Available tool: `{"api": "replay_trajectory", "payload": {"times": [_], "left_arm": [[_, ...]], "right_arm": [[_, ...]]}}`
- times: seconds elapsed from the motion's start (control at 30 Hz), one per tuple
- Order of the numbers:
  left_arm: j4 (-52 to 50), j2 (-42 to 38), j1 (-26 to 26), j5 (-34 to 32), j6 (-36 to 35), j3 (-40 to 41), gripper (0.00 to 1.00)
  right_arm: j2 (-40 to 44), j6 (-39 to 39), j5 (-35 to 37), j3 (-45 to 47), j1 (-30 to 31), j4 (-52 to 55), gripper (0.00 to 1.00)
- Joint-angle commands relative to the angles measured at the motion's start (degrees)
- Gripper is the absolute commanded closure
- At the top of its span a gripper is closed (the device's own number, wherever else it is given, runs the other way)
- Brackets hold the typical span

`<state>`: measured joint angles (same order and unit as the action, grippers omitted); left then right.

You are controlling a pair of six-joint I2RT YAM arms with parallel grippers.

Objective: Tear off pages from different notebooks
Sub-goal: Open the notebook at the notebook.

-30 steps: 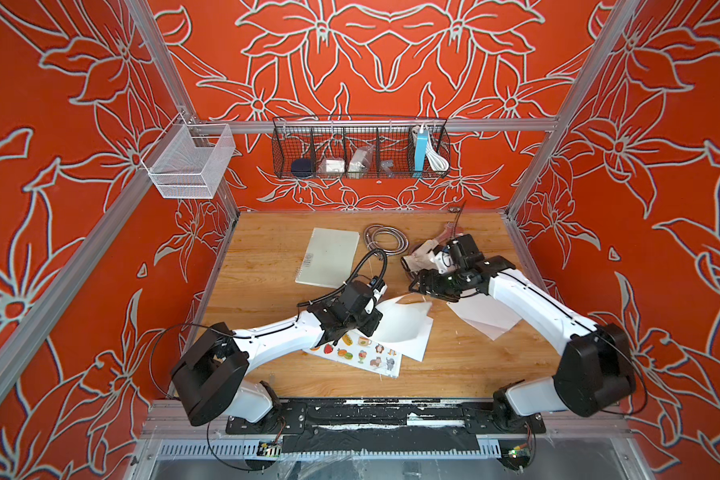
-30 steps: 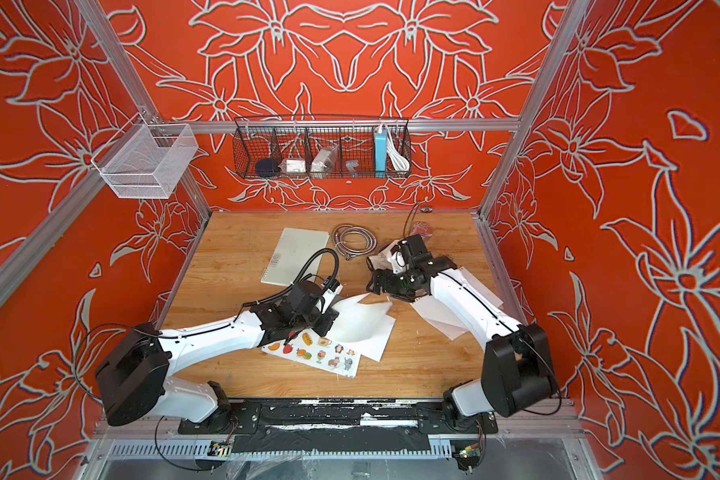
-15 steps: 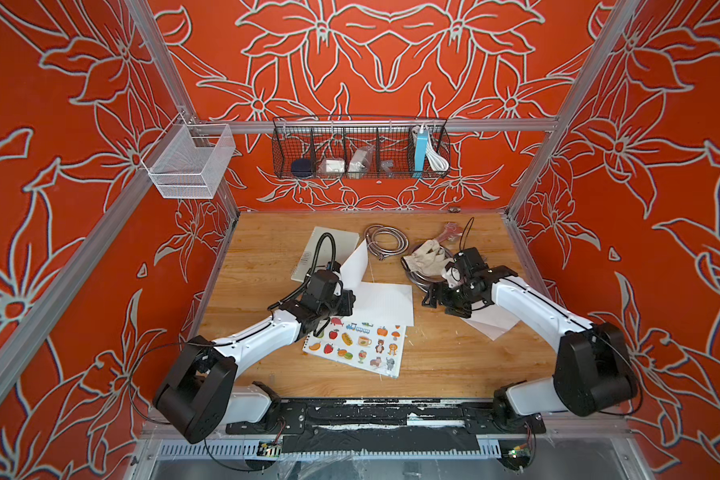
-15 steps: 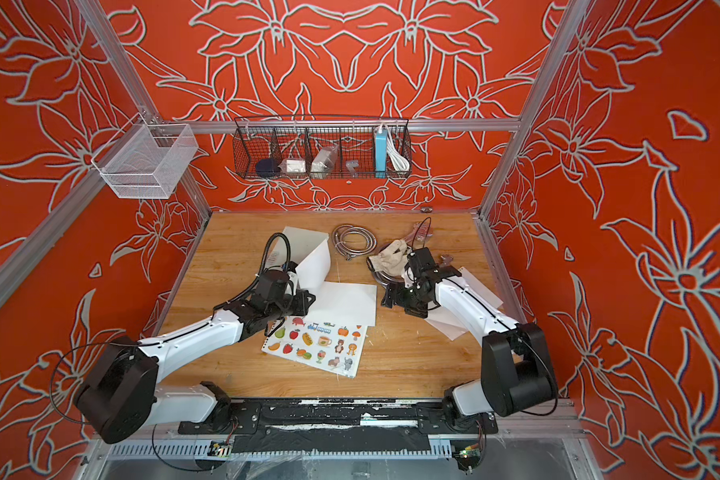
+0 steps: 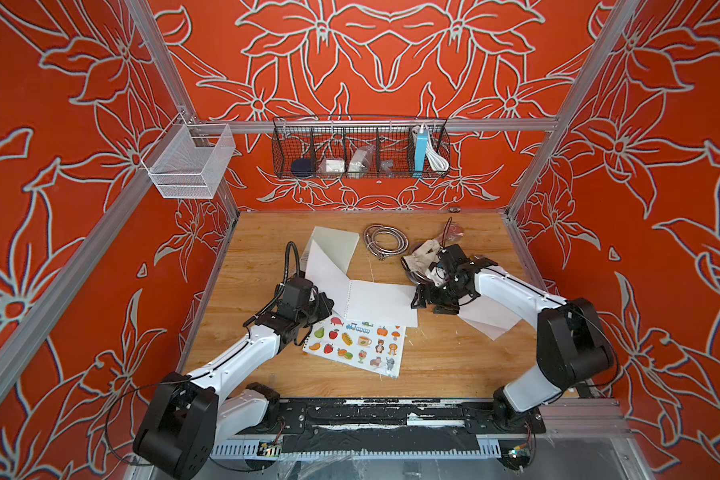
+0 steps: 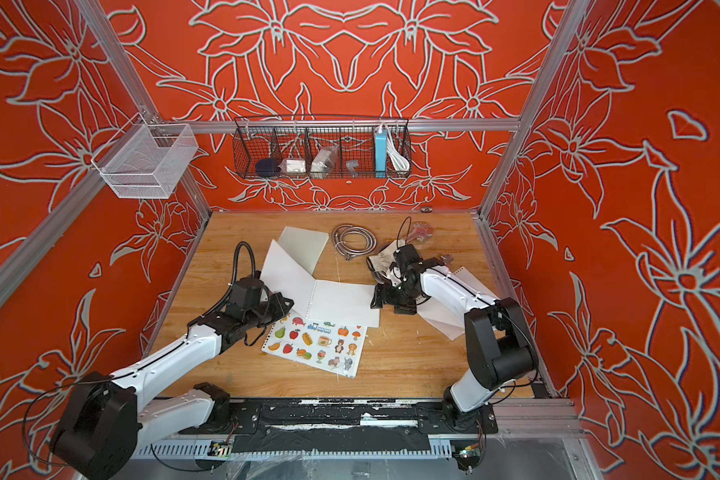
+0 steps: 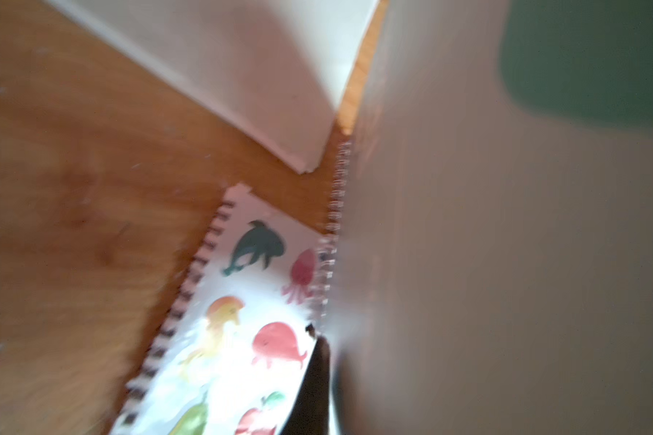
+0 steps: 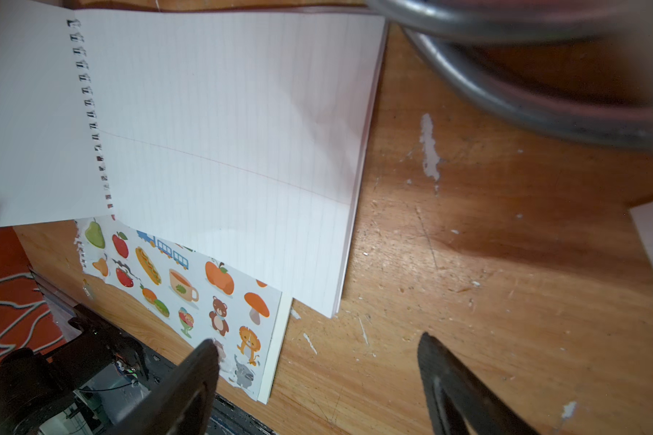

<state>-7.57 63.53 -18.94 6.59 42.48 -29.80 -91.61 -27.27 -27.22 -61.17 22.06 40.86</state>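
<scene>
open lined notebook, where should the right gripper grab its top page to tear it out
Probably the free corner of the top page nearest the right gripper, coming from the side opposite the spiral: the sheet lies flat, bound only there.

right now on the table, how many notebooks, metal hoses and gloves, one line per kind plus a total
notebooks: 3 (picture-cover notebook, open lined notebook, grey-green notebook)
metal hoses: 2
glove: 1
total: 6
</scene>
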Motion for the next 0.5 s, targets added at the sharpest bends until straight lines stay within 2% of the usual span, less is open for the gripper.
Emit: {"api": "replay_trajectory", "payload": {"times": [0.0,0.07,0.1,0.3,0.37,0.47], "left_arm": [[-15.3,-1.4,0.5,-10.1,4.1,0.6,0.42],[-18.3,-2.0,0.6,-13.4,4.9,0.2,0.22],[-19.7,-2.5,0.6,-15.2,5.2,0.0,0.17],[-35.9,-8.2,0.8,-28.2,10.4,-4.7,0.12],[-38.5,-9.8,0.8,-28.8,10.6,-6.4,0.11],[-36.7,-11.1,0.9,-24.8,7.3,-8.1,0.12]], "right_arm": [[-1.6,1.0,-0.5,-1.7,0.8,1.1,0.14],[-2.4,0.9,-0.7,-2.5,1.4,1.0,0.14],[-2.9,0.8,-0.4,-3.0,1.7,0.8,0.14],[-5.4,0.1,1.6,-6.5,3.1,1.1,0.15],[-6.2,0.5,2.9,-8.1,3.6,1.9,0.15],[-7.3,1.1,4.3,-10.2,4.3,2.9,0.16]]}}
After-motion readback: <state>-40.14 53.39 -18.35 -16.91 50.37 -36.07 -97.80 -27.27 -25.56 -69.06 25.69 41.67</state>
